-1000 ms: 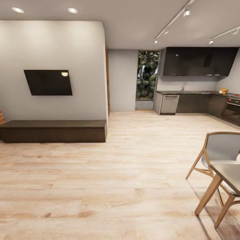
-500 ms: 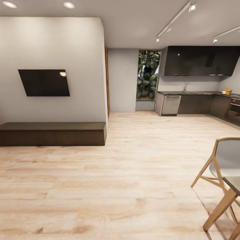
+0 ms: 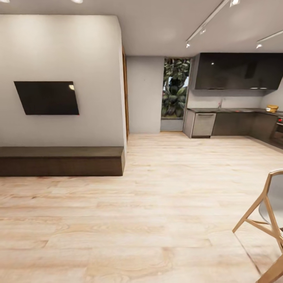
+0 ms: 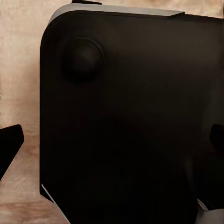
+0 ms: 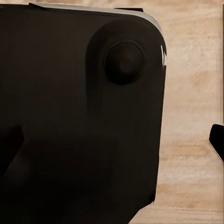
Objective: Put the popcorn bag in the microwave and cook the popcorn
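The kitchen (image 3: 236, 102) lies far off at the right of the head view, across a wide stretch of pale wood floor (image 3: 157, 204). Its grey counter (image 3: 232, 110) runs along the back wall under dark upper cabinets (image 3: 239, 70), with a steel-fronted appliance (image 3: 203, 124) at its near end. A small tan object (image 3: 272, 108) sits on the counter toward the right edge; it is too small to identify.

In the left wrist view, 2 dark fingers (image 4: 10, 150) show at opposite edges, well apart, with nothing between them but the robot's black base (image 4: 126, 121) and floor below. In the right wrist view, 1 dark fingertip (image 5: 217, 140) shows at the edge over the floor; whether that pair is apart or together cannot be told.

No writing can be read anywhere.

A wall-mounted black screen (image 3: 47, 98) hangs above a long dark low bench (image 3: 61, 160). A wooden chair (image 3: 267, 220) stands at the near right, beside the route toward the kitchen. Foliage shows through a tall window (image 3: 175, 88).
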Robot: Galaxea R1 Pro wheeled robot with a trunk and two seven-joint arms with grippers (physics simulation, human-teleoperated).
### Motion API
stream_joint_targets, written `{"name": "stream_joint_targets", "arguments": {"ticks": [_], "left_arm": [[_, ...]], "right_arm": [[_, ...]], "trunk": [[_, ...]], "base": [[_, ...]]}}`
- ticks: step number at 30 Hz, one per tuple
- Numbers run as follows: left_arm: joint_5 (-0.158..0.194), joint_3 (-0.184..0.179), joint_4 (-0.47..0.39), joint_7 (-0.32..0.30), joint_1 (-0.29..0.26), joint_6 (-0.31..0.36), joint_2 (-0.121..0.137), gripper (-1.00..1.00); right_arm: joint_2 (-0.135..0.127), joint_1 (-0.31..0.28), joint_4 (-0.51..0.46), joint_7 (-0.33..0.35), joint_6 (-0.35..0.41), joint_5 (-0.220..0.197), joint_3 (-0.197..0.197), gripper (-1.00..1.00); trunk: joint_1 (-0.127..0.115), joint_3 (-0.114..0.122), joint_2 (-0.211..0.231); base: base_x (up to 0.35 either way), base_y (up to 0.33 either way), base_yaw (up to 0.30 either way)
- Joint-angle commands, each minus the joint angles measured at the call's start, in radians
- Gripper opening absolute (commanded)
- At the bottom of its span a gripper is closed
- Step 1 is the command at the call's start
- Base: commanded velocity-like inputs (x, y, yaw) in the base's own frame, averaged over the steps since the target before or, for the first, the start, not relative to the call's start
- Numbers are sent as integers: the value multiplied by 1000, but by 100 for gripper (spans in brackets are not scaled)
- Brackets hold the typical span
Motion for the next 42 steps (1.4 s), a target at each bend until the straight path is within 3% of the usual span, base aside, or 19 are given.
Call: {"name": "stream_joint_targets", "arguments": {"ticks": [1,42], "left_arm": [[6,6,-1,0,0,0,0,100],[6,6,0,1,0,-1,-2,100]], "right_arm": [[0,0,0,0,-4,0,0,100],[0,0,0,2,-6,6,-2,100]], "trunk": [[1,-1,0],[1,-1,0]], "base": [[334,0,0],[334,0,0]]}}
